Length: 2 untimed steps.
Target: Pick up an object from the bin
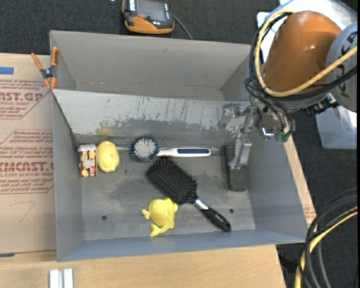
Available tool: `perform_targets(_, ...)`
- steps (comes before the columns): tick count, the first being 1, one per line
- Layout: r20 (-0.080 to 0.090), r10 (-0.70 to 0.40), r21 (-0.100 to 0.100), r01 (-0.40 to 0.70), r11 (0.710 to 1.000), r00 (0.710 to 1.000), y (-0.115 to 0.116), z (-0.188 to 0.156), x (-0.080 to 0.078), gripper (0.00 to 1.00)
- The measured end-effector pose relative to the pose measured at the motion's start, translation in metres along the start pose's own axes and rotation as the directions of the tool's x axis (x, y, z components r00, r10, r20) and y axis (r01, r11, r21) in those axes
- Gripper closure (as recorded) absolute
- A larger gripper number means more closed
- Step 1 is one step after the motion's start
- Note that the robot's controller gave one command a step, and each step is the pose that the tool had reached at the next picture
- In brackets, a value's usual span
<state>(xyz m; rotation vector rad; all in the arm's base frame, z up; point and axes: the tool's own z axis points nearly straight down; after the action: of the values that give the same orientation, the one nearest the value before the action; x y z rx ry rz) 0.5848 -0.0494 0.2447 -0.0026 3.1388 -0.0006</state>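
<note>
In the camera view, the grey metal bin (150, 71) held six loose things spread across its floor, none stacked on another. At the left side stood a small red-and-white carton (87, 160), and a yellow lemon-shaped ball (108, 156) lay touching its right side. Just beside the ball was a dish brush (168, 151), its round head of blue and white bristles towards the left and its white-and-blue handle running right along the foot of the far wall. Nearer the front, a black hairbrush (175, 183) lay on a slant, with its wide bristled head close under the dish brush and its thin handle pointing towards the front right corner. A yellow rubber toy (161, 213) sat just beside the hairbrush's head, on the front side of it.

The arm came in from the right under its orange cover (300, 47), with yellow and black cables looped around it. The end effector (238, 176) hung low inside the bin's right part, over a dark rectangular block, near the free end of the dish brush's handle and well apart from the carton and the ball. Whether it was spread or pressed together could not be told from this angle.

Beyond the bin's far wall lay a black-and-orange handheld device (147, 14) with a cable.
</note>
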Motion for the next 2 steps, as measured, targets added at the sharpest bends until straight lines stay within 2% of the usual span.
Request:
perform_targets(1, 0.001, 0.000, 0.000, 0.000, 1.000, 1.000, 0.000, 0.000, 0.000, 0.00)
perform_targets(2, -0.006, 0.071, -0.001, -0.071, 0.997, 0.997, 0.003, 0.078, 0.034, 0.00)
